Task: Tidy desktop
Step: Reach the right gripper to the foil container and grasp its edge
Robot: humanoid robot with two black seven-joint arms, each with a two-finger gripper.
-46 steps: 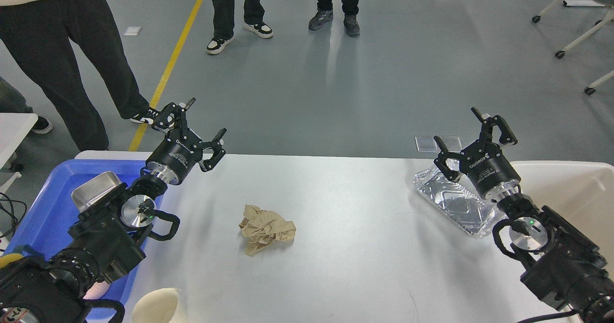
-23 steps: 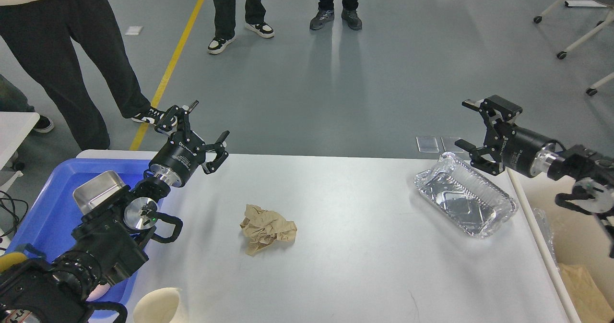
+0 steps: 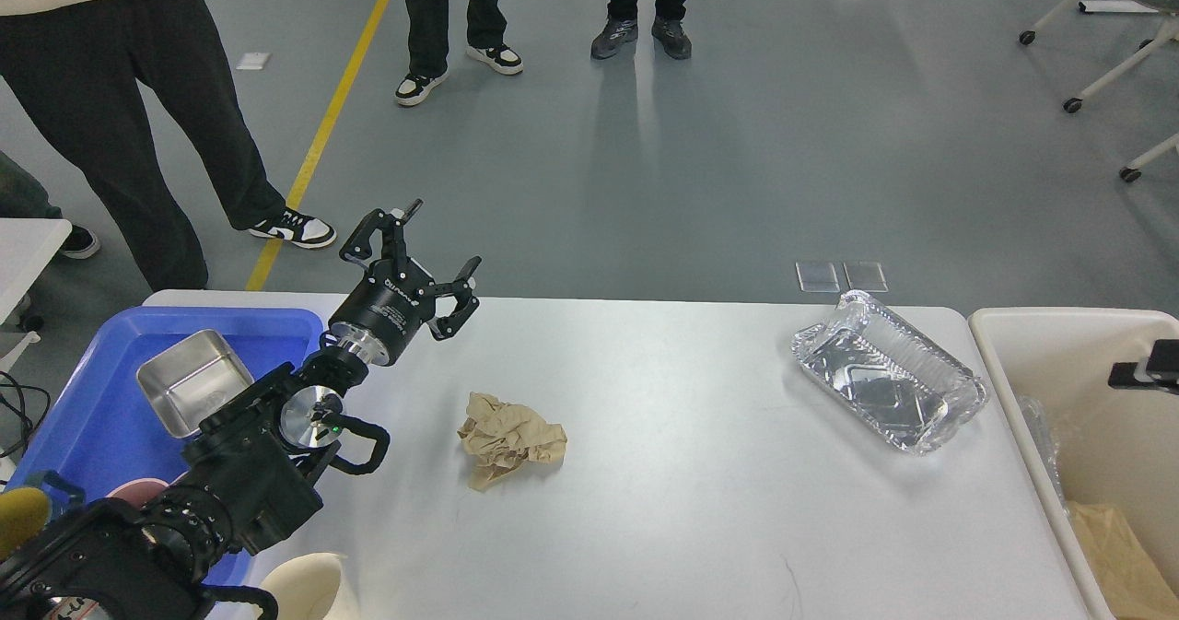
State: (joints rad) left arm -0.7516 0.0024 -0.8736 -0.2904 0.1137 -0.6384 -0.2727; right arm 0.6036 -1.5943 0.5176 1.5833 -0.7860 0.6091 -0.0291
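Crumpled brown paper point(image 3: 512, 438) sits near the middle of the desk point(image 3: 682, 473), and it serves as the landmark for the single head view. To its left and a little beyond it, the left pincer point(image 3: 419, 253) hangs above the desk with its fingers spread wide and nothing between them, aimed away from the robot; from that pose I judge it is not lined up to come down on the paper, the nearest loose item. Further left of the paper, a blue tray point(image 3: 83, 417) overlaps the desk's left end and holds a steel pan point(image 3: 193, 391), so it looks like the collecting place for reusable ware. Well to the right of the paper lies an empty foil tray point(image 3: 889, 382), flat on the desk near its far right corner. Just beyond that, off the desk's right edge, stands a cream bin point(image 3: 1032, 344) with brown paper scraps already inside, which suggests rubbish belongs there. Of the right arm only a small dark part shows at the right edge over the bin, so I cannot tell how the right pincer stands. Nearer the robot than the paper, a pale cup-like rim point(image 3: 304, 583) peeks in at the bottom edge.
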